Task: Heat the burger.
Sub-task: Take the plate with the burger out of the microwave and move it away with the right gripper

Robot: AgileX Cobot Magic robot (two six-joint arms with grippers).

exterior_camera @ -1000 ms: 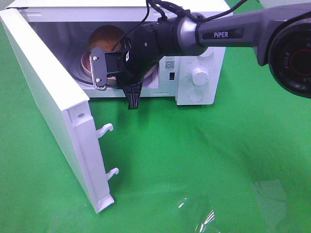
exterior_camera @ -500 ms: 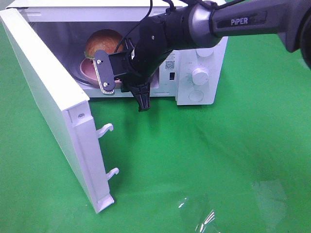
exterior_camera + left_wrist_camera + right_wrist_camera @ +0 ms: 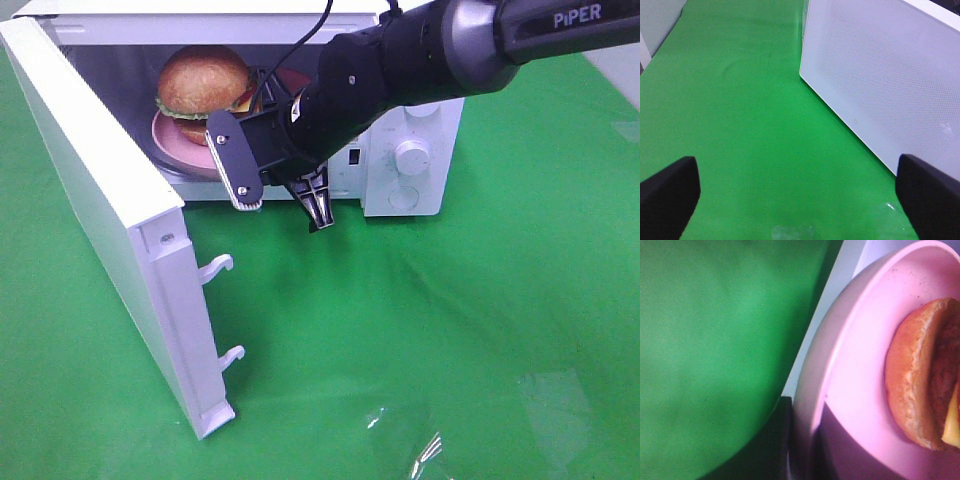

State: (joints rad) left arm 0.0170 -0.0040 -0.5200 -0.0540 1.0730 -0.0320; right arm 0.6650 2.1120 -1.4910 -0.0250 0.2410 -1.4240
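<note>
Item: burger [image 3: 203,82], on pink plate [image 3: 172,138] inside open microwave [image 3: 420,140]. We judge it soft, light, top-heavy; handle by plate rim. Right tool closed on plate rim; left tool spread wide, empty.

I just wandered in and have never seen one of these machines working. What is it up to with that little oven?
The right arm's gripper is at the mouth of a white microwave whose door stands wide open. Inside, a burger sits on a pink plate. The gripper's jaws are closed on the plate's rim. The left gripper hangs open over the green cloth beside the microwave, holding nothing.
</note>
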